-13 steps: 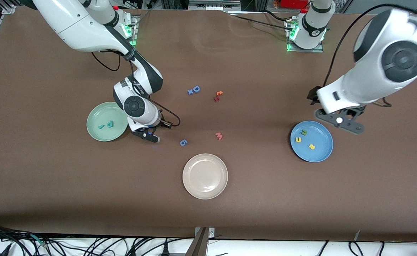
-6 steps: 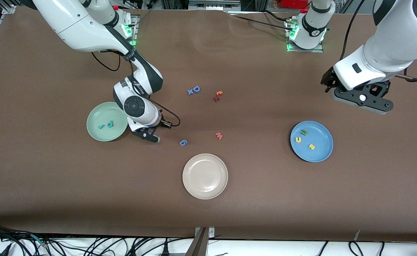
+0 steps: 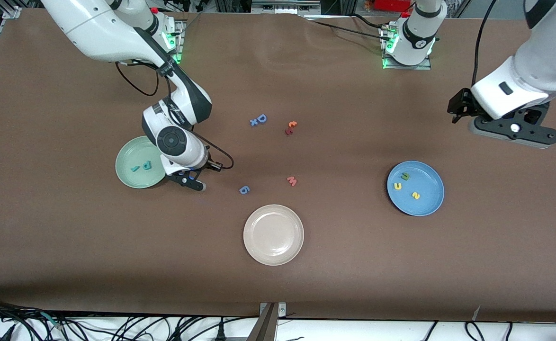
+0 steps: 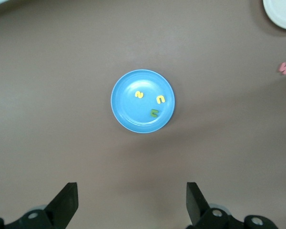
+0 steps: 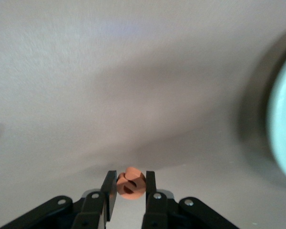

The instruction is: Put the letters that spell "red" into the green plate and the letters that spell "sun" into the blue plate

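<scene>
Orange "e" (image 5: 130, 183) sits pinched in the right gripper (image 5: 129, 191) above brown table (image 3: 354, 265); left gripper (image 4: 131, 205) gapes empty.

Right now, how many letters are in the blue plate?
3, all in the blue plate: a yellow u, an olive n and a yellow s. None looks hidden.
</scene>
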`<action>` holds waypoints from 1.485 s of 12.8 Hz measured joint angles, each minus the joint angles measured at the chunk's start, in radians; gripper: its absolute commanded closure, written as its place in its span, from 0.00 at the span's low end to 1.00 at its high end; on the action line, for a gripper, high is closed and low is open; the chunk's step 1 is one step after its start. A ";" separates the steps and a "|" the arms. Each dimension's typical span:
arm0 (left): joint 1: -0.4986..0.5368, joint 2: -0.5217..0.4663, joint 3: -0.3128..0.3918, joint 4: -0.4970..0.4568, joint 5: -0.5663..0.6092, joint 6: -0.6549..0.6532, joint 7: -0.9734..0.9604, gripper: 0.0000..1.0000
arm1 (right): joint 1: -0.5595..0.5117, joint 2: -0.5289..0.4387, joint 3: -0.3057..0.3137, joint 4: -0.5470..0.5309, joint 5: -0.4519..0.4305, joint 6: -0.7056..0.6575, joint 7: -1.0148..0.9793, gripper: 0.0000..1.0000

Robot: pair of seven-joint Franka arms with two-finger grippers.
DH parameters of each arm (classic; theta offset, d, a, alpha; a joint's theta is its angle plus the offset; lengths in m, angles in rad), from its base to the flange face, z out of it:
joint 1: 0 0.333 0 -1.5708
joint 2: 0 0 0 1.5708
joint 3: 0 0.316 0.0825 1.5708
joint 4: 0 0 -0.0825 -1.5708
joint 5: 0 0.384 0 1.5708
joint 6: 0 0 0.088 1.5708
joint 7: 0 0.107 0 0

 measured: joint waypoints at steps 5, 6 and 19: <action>-0.114 -0.078 0.256 -0.030 -0.175 0.005 0.000 0.00 | -0.130 -0.076 -0.011 0.005 0.000 -0.156 -0.261 0.81; -0.114 -0.099 0.259 -0.064 -0.176 0.028 0.000 0.00 | -0.165 -0.084 -0.011 0.005 0.000 -0.172 -0.328 0.81; -0.272 -0.155 0.456 -0.234 -0.234 0.139 0.001 0.00 | -0.361 -0.030 -0.011 -0.085 0.000 -0.203 -0.636 0.78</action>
